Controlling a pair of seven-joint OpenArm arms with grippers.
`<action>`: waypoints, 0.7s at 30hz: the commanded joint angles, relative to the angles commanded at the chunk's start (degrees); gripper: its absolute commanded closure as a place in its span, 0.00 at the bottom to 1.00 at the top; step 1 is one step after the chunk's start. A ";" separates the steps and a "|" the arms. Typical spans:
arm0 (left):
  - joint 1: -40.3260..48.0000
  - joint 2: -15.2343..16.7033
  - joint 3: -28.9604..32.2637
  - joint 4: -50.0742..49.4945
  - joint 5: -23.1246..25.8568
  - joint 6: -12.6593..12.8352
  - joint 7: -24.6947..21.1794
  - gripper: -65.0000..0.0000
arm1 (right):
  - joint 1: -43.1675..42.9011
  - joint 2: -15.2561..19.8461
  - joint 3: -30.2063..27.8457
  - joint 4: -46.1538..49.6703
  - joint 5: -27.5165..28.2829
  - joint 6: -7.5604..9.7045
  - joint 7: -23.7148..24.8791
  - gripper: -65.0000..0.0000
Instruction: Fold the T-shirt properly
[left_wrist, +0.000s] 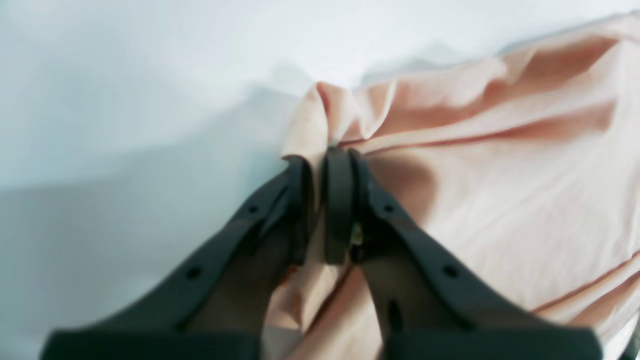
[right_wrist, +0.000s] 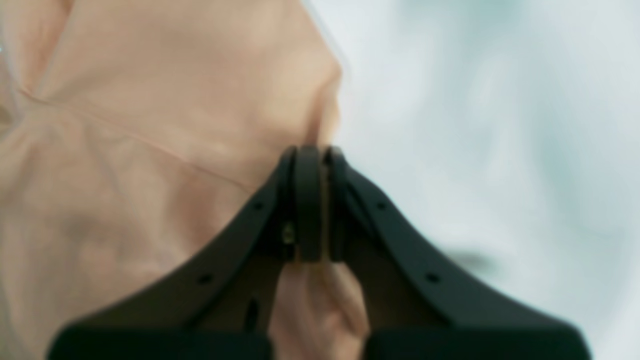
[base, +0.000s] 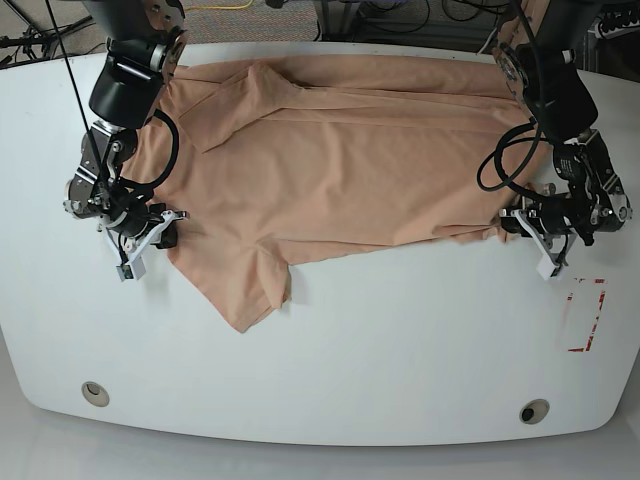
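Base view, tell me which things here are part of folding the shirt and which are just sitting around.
Part of the job:
T-shirt, spread across the table
left gripper, shut on its edge
right gripper, shut on the opposite edge

Just there:
white table
red-marked paper
cables behind the table

White table; red-outlined mark near right edge; cables behind

You see the T-shirt as soft, matt, creased peach cloth on a smooth white table of slight sheen, nipped by matt black plastic fingers with rubbery-looking pads.
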 joint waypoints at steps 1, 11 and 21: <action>-0.62 0.00 0.00 0.00 0.00 0.00 0.00 0.93 | 0.00 0.00 0.00 0.00 0.00 0.00 0.00 1.00; -3.96 -0.09 0.09 0.00 0.70 0.00 0.00 0.93 | 0.00 0.26 0.00 0.70 0.00 0.00 0.00 1.00; -6.59 0.00 0.09 0.00 2.46 0.00 0.00 0.92 | 0.00 -0.09 -0.26 4.57 0.00 0.00 -0.26 1.00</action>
